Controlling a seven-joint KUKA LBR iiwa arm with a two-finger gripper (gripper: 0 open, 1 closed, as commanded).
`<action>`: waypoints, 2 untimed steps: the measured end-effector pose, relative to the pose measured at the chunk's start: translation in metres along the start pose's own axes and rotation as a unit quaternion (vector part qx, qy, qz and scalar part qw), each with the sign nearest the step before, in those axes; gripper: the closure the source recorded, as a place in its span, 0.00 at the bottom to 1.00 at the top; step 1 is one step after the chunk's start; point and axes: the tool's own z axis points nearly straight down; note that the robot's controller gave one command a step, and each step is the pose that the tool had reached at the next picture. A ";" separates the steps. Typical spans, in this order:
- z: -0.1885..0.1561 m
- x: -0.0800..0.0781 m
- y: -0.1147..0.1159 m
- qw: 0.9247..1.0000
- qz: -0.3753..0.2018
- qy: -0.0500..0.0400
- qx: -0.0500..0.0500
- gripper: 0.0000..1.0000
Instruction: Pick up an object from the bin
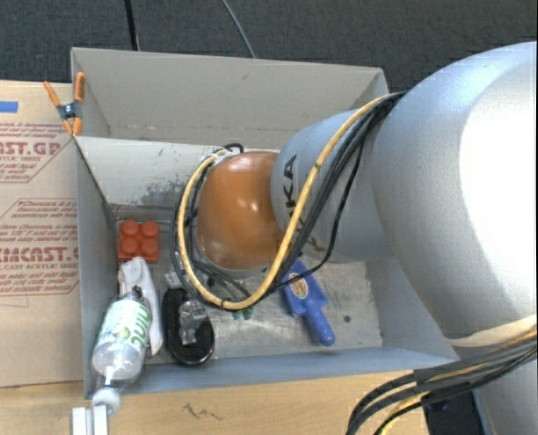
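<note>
My gripper (192, 319) shows as a grey metal part at the front left of the bin, right over a black oval thing (187, 347) that lies on the floor there. Whether it touches that thing I cannot tell. Just left of it lies a clear plastic bottle with a green label (124, 333), with a white tube (142, 284) against it. An orange-red block with round studs (138, 239) sits further back on the left. A blue plastic toy (309, 308) lies to the right of the gripper near the front wall.
The arm and its orange cover with looped cables hang over the bin's middle and right, hiding the floor beneath. The bottle's neck pokes past the bin's front left corner.
</note>
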 end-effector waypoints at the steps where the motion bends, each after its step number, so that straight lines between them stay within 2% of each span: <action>1: 0.000 0.000 0.000 1.000 0.000 0.000 0.000 1.00; 2: 0.000 0.000 0.000 1.000 0.000 0.000 0.000 1.00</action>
